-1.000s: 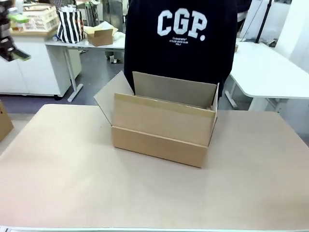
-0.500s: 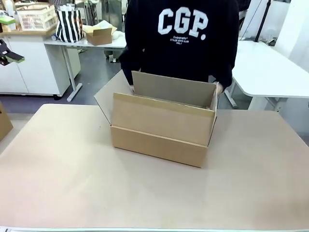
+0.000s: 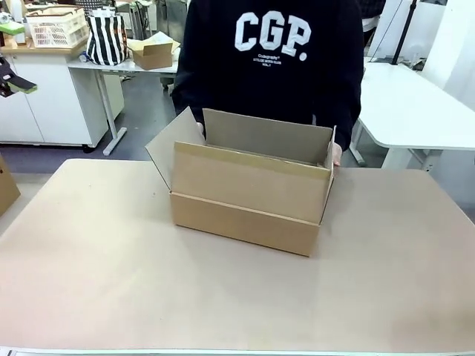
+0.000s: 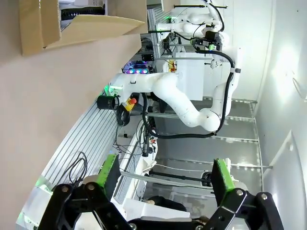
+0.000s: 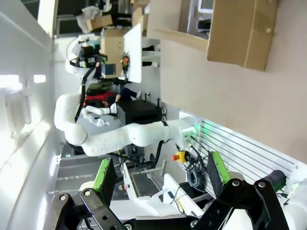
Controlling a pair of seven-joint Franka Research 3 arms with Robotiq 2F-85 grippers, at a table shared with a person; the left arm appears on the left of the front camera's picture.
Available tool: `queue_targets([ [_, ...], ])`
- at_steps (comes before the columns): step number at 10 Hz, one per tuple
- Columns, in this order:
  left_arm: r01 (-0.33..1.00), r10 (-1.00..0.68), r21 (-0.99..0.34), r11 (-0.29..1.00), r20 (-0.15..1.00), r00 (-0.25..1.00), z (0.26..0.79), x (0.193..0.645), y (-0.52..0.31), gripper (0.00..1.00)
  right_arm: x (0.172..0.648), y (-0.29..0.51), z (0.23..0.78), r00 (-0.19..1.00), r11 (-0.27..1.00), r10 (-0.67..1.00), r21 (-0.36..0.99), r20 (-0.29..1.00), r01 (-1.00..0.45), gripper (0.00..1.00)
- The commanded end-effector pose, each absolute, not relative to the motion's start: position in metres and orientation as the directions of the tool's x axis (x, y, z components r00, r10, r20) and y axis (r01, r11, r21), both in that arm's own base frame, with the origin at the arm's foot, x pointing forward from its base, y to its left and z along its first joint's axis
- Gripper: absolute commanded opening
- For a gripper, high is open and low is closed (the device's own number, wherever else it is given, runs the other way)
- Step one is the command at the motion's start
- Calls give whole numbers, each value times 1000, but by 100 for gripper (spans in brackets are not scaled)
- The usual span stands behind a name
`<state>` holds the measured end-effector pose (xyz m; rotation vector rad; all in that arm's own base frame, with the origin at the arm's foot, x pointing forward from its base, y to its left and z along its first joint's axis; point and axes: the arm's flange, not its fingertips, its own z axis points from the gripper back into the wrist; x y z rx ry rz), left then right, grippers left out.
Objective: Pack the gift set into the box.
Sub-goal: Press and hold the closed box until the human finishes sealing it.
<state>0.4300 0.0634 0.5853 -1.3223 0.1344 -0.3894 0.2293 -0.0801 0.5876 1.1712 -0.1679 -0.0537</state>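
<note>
At the middle of the table (image 3: 111,282), toward its far edge, stands the box (image 3: 249,196), turned slightly so that one long side faces the near edge. Its near and far flaps stand upright and its left flap splays outward to the left. The interior is hidden behind the near flap.

A person (image 3: 274,67) in a dark printed sweatshirt stands just beyond the box. One hand (image 3: 338,153) shows at the box's far right corner, beside the raised flap; whether it grips the cardboard cannot be told.

Left wrist view: the left gripper (image 4: 165,172) has its green-padded fingers spread wide with nothing between them. It is well apart from the box (image 4: 43,24), which appears sideways at the upper left. The right arm (image 4: 177,96) shows farther off.

Right wrist view: the right gripper (image 5: 160,172) is likewise spread and empty, well apart from the box (image 5: 242,31) at the upper right. The left arm (image 5: 124,136) shows beyond.

Background, far left: a striped bag (image 3: 108,38), a small carton (image 3: 154,54) and a white basket (image 3: 56,26) rest on other furniture.
</note>
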Motion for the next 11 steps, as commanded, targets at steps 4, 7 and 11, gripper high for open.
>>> queue_targets([
  [4,200,-354,-959,203,119,928,585,429,63,100,233,-79,590,985,378,-116,923,131,-78,100],
  [7,200,-354,-959,203,119,928,585,429,63,100,233,-79,590,985,378,-116,923,131,-78,100],
  [11,200,-354,-959,203,119,928,585,429,63,100,233,-79,590,985,378,-116,923,131,-78,100],
])
